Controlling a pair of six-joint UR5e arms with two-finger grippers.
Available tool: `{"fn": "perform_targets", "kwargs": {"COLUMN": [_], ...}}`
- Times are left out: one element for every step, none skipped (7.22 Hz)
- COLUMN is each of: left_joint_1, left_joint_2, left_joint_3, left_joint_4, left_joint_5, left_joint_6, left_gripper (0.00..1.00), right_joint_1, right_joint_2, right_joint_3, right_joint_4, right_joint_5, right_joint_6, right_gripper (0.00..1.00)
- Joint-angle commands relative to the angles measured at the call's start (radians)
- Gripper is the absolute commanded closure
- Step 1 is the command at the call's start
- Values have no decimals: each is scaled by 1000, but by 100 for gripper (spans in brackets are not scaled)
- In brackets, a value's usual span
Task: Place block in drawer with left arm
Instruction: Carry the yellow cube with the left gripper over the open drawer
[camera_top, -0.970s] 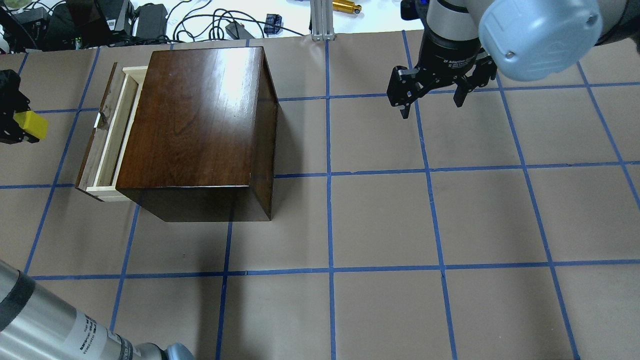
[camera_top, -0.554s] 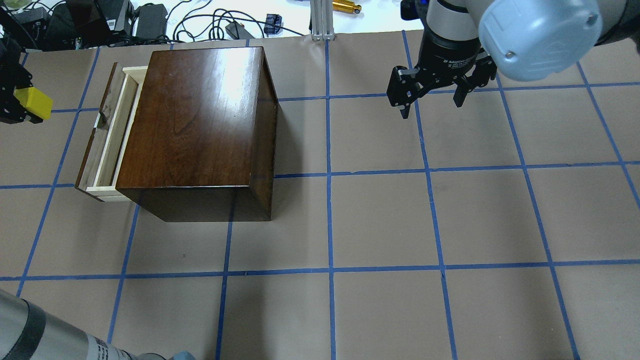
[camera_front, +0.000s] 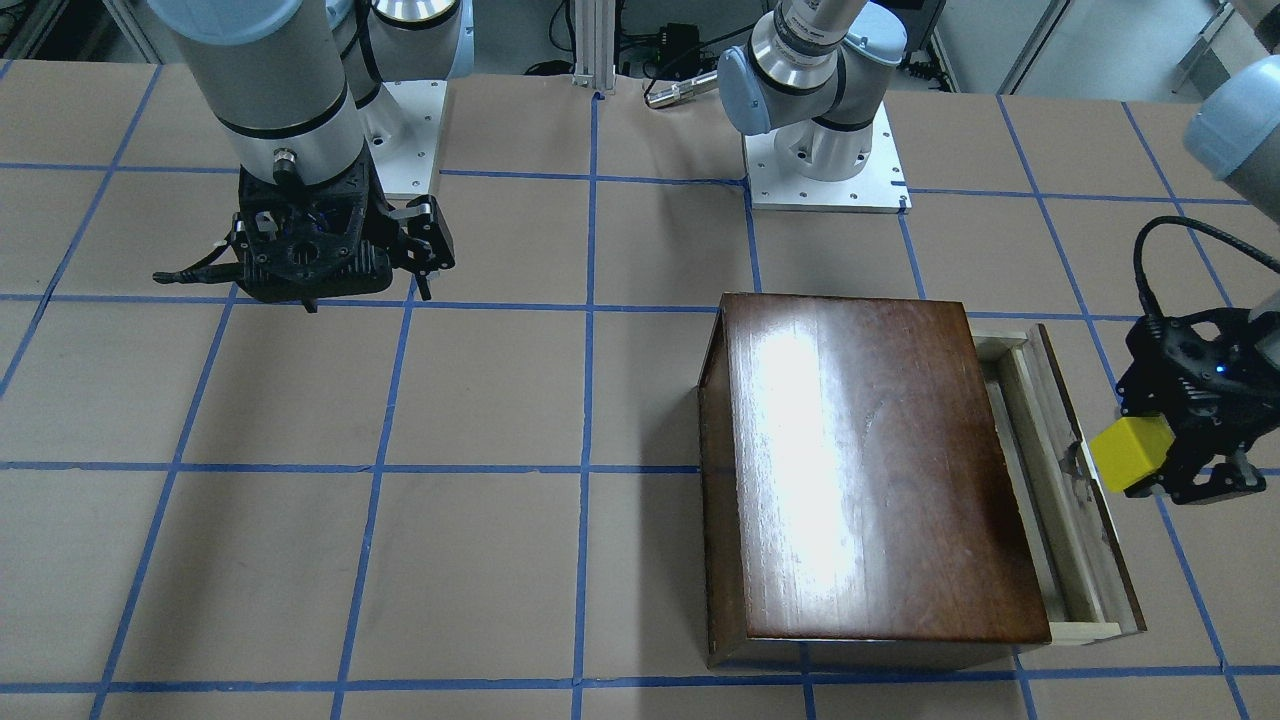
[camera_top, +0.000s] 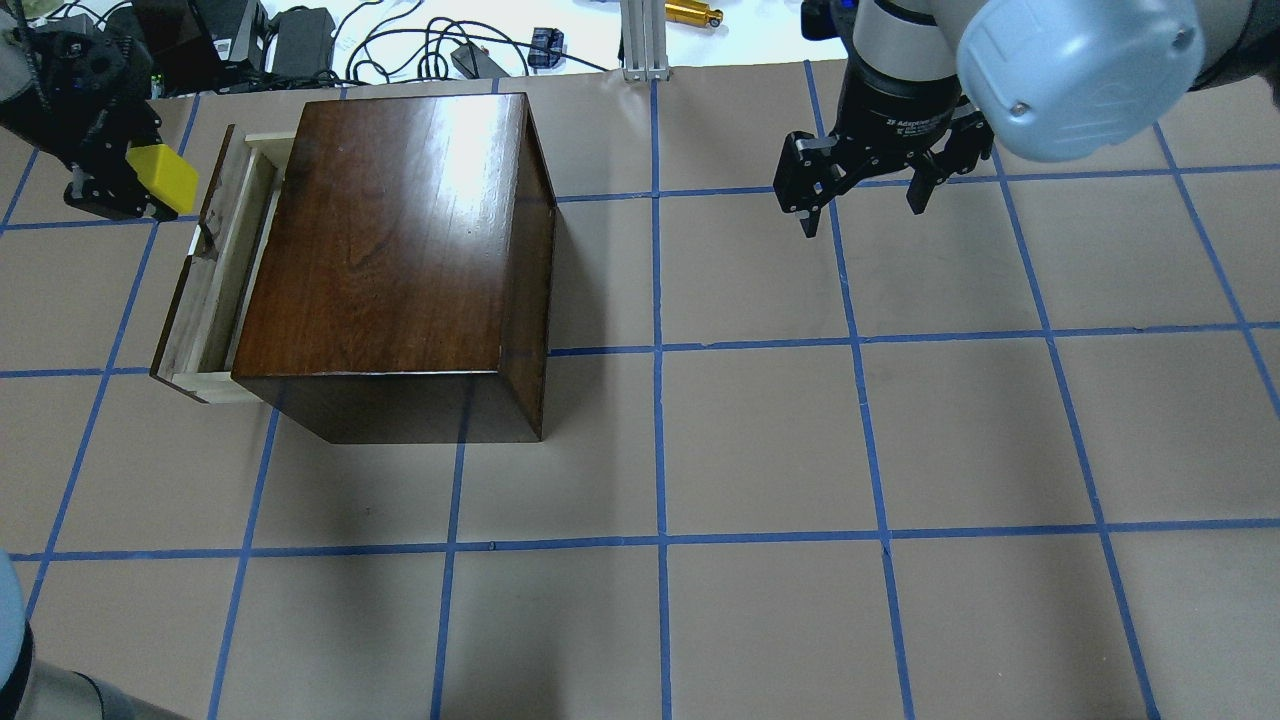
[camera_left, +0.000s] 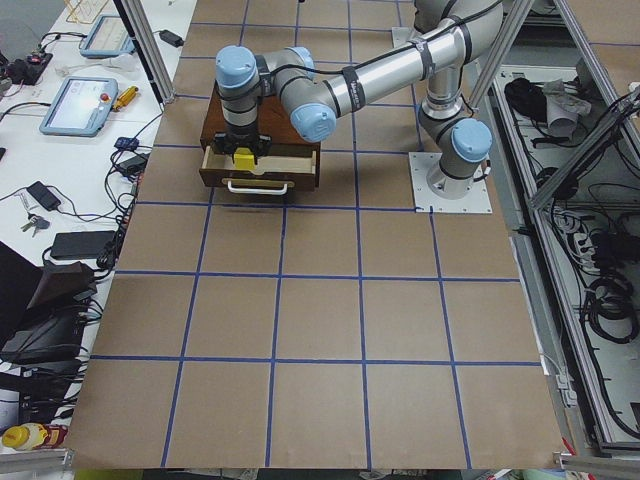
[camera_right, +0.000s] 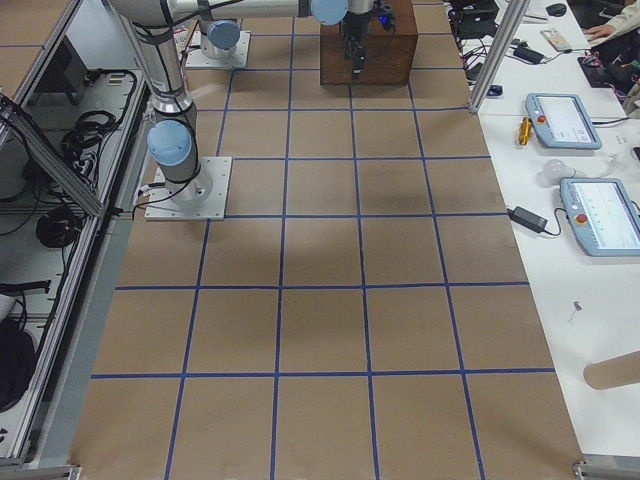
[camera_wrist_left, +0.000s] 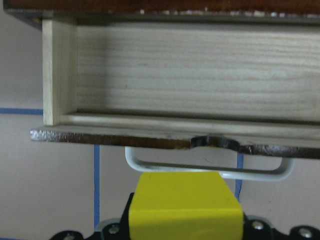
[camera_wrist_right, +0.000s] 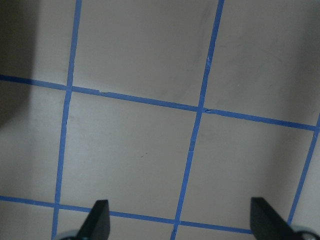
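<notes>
Carrying the yellow block (camera_front: 1132, 453), clenched in the left fingers (camera_front: 1205, 483), just outside the front of the open drawer (camera_front: 1045, 470), and probably needing to move over its inside before letting go.

The overhead view looked forward and down over the worktop (camera_front: 500, 400) from one long side, the front view steeply down from the opposite side, and both shared the cabinet (camera_top: 390, 230). Two end views looked along the worktop from far off. The left wrist camera sat close to the drawer (camera_wrist_left: 190, 75); the right one looked down on the worktop.
</notes>
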Motion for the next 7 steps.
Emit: {"fn": "perform_targets", "kwargs": {"left_joint_1": [-59,-68,-70,-68,-68,-65,-64], "left_joint_2": [-17,-28,-28,-26,-26,-26,-26], "left_joint_3": [-23,-27,-50,-58,-60,-58,-60], "left_joint_4": [12,13,16,32,36,36,37], "left_joint_5": [-2,-2,-3,-3,-3,-3,-2], "left_joint_6": [-26,-26,-23,-20,-20,-19,-20], "left_gripper": [100,100,100,100,100,100,100], "right_joint_1": [0,0,0,0,0,0,0], "right_joint_2": [0,0,0,0,0,0,0], "right_joint_3": [0,0,0,0,0,0,0], "right_joint_4": [0,0,0,0,0,0,0], "right_joint_5": [-1,-1,-1,-1,-1,-1,-1], "right_joint_6": [0,1,1,0,1,0,1], "right_gripper": [0,0,0,0,0,0,0]}}
